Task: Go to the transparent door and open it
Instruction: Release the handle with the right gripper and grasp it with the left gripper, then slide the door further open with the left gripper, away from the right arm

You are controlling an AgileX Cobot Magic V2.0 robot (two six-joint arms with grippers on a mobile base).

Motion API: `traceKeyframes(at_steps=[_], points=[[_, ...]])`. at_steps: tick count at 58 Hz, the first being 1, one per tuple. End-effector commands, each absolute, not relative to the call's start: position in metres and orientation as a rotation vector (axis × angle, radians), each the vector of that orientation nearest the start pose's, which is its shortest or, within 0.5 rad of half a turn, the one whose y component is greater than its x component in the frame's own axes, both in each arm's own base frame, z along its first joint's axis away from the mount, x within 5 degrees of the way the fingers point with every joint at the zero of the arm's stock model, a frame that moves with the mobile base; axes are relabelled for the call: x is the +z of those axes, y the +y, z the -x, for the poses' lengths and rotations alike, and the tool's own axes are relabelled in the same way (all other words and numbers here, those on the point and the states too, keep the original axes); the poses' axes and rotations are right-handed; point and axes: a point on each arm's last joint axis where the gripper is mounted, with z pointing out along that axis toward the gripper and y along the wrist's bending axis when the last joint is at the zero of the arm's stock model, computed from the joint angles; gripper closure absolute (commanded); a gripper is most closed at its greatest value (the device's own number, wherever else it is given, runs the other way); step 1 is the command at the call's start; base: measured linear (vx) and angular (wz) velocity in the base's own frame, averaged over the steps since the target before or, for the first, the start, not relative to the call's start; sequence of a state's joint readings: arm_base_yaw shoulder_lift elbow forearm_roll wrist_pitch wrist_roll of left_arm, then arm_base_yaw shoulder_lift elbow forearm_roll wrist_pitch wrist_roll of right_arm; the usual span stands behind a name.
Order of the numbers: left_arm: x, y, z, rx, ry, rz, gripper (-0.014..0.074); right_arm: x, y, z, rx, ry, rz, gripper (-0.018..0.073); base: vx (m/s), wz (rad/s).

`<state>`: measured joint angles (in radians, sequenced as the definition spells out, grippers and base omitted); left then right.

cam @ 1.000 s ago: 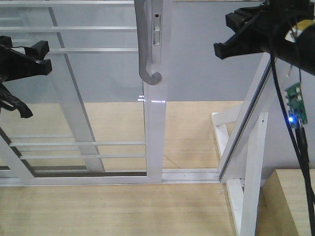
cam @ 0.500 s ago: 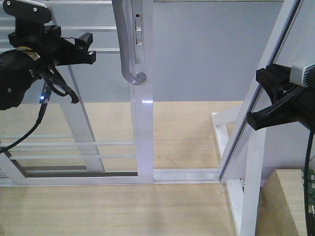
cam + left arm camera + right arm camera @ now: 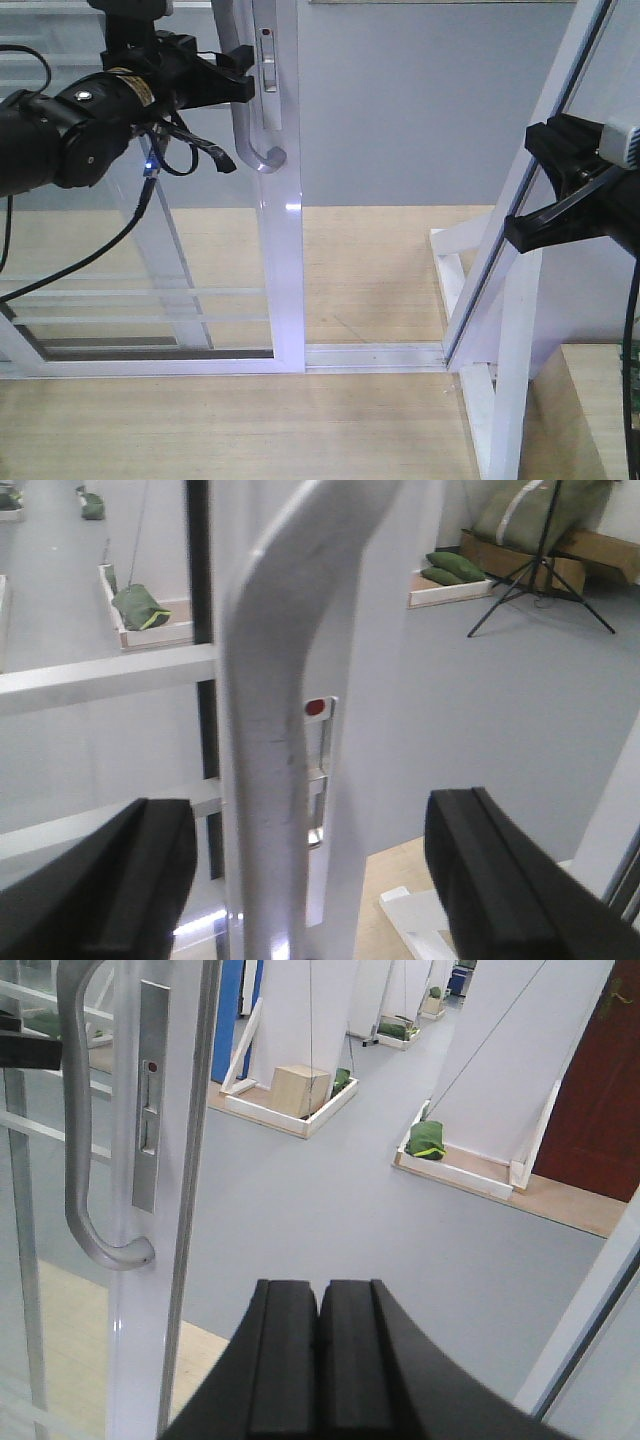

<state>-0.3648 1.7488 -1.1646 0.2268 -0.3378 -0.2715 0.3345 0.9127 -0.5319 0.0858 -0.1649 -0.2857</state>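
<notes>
Item, right end effector (image 3: 320,1355): at 3 o'clock in the front view, well apart from the door, its two black fingers (image 3: 285,1360) pressed flat together with nothing between them. Item, left end effector (image 3: 310,880): at 11 o'clock in the front view, spread wide, one finger (image 3: 105,880) on each side of the grey handle (image 3: 265,780); the wrist view shows a gap on both sides, so it grips nothing. Item, handle: curved grey tube, upright, hooked at its lower end, fixed on the right-hand edge of the transparent door (image 3: 283,260). Item, transparent door: white frame, clear glass, thin white horizontal bars, standing from 12 down to 7 o'clock in the front view. Item, lock plate (image 3: 150,1090): narrow, just beside the handle, with a small red mark. Item, floor track (image 3: 375,355): white, at the door's foot. Item, wooden floor (image 3: 380,270): pale, behind the track. Item, slanted white-framed panel (image 3: 505,235): at 4 o'clock.
</notes>
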Motion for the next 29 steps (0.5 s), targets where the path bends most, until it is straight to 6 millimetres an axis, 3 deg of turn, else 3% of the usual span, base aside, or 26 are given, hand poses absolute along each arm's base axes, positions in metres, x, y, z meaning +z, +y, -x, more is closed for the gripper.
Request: traceKeyframes(at_steps=[1, 21, 29], points=[[0.313, -0.158, -0.38, -0.438, 1.555, -0.301, 0.001, 0.328, 0.061, -0.184, 0.08, 1.512, 0.399, 0.0567, 0.0, 0.0], [0.307, -0.17, -0.418, -0.422, 1.585, -0.281, 0.0013, 0.328, 0.061, -0.184, 0.08, 1.512, 0.399, 0.0567, 0.0, 0.0], [0.307, -0.171, -0.423, -0.409, 1.617, -0.277, 0.0084, 0.328, 0.061, -0.184, 0.078, 1.511, 0.401, 0.0567, 0.0, 0.0]])
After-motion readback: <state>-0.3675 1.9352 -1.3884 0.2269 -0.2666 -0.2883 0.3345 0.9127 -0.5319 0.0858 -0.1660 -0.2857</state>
